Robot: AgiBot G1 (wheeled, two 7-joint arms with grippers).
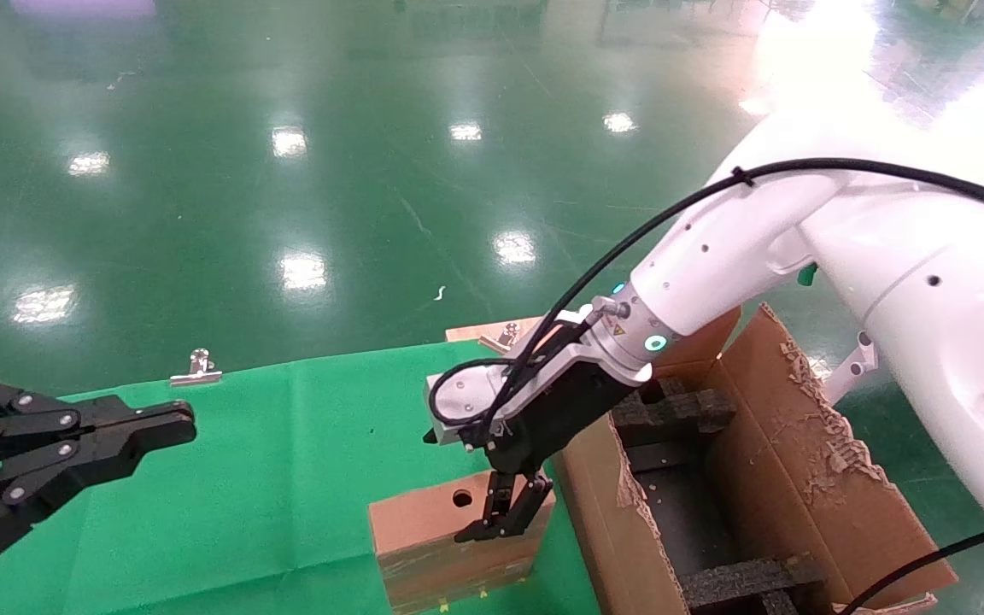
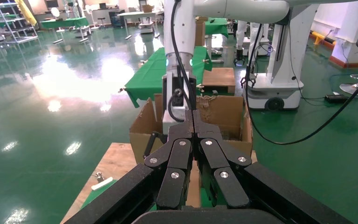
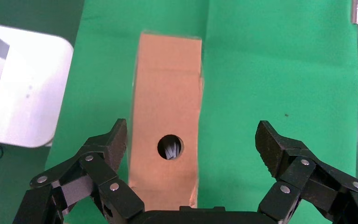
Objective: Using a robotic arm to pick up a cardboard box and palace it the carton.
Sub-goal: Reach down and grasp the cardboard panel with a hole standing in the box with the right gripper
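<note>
The small cardboard box (image 1: 424, 523) with a round hole lies on the green cloth, beside the big torn-flapped carton (image 1: 787, 478). The white robotic arm (image 1: 740, 248) reaches down to it. Its black right gripper (image 1: 509, 519) is open just above the box's end nearest the carton. In the right wrist view the box (image 3: 168, 102) lies between the spread fingers, closer to one finger (image 3: 115, 140), and the right gripper (image 3: 193, 142) holds nothing. The left gripper (image 1: 172, 423) is shut and empty, hovering at the left. Black foam inserts (image 1: 671, 410) sit inside the carton.
The green cloth table (image 1: 270, 478) has a metal clip (image 1: 197, 367) at its far edge and a wooden board (image 1: 492, 329) beyond it. The left wrist view shows the left gripper (image 2: 193, 115), the carton (image 2: 223, 112) and another robot base (image 2: 279, 79) behind.
</note>
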